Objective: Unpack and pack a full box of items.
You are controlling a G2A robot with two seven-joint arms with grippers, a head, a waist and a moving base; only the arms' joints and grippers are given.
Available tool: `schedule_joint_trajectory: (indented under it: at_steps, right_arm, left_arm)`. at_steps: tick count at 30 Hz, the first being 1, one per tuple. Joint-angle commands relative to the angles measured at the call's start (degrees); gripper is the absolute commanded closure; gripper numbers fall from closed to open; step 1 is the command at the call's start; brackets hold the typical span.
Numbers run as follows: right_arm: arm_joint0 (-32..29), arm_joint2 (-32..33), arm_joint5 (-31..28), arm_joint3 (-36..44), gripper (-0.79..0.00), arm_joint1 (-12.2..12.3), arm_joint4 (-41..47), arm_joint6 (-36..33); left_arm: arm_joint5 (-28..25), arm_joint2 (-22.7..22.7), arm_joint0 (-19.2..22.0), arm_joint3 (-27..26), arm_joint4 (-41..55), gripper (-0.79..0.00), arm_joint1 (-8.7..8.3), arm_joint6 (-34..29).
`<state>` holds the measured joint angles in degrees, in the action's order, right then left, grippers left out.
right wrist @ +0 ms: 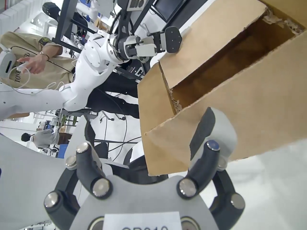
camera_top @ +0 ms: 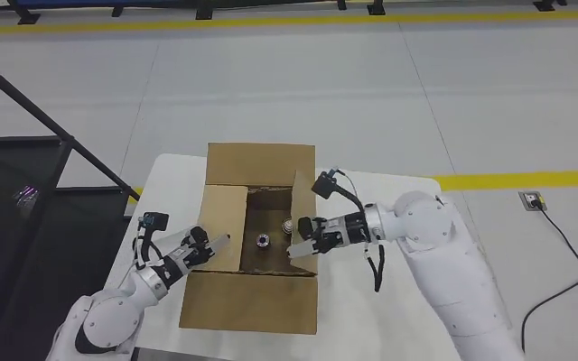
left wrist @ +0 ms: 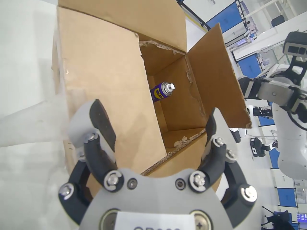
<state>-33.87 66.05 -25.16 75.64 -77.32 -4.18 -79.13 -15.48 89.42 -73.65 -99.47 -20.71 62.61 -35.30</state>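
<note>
The box (camera_top: 248,302) stands on the white table (camera_top: 172,176) with the left flap folded in over part of the opening, the right flap partly up and the other two folded out, the nearest flap lying flat toward the robot. The left gripper (left wrist: 156,111) hovers at the box's left side, at the outer edge of the left flap. Its fingers (left wrist: 100,120) are wide apart and hold nothing. From its wrist camera the near corner of the opening lies in the gap between them, though I cannot tell whether either pad touches the cardboard. The right gripper (right wrist: 150,123) sits at the opposite side, at the right flap. Its fingers (right wrist: 215,130) are also spread and empty, and a corner of cardboard reaches into the space between them. Whether they touch it cannot be made out. Down inside the box, between the two grippers and well below their fingertips, a can (left wrist: 161,92) with a blue and yellow label and a white nozzle stands upright on the floor. The top view shows a second can (camera_top: 287,226) just beside it, toward the right wall. Beyond them the far flap is open.
</note>
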Motion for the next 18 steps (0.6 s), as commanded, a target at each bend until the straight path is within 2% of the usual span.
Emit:
schedule_joint_trajectory:
  at_steps: [1,9,18]
  right_arm:
    - [1.49,-3.00,-1.00,-2.72,-0.785,0.11,-0.41,1.00]
    - [5.01,-10.50,-4.40,-9.92,-0.785,-0.48,-1.34,4.47]
    - [7.20,-14.68,-6.49,-13.42,-0.785,-1.37,-2.94,7.60]
  left_arm:
    - [0.08,-0.13,0.02,0.22,0.15,-0.785,-0.03,0.17]
    - [-0.07,1.11,-0.64,-0.08,1.31,-0.785,-0.30,0.63]
    - [-0.71,8.24,-3.59,-1.98,5.27,-0.785,-1.03,1.52]
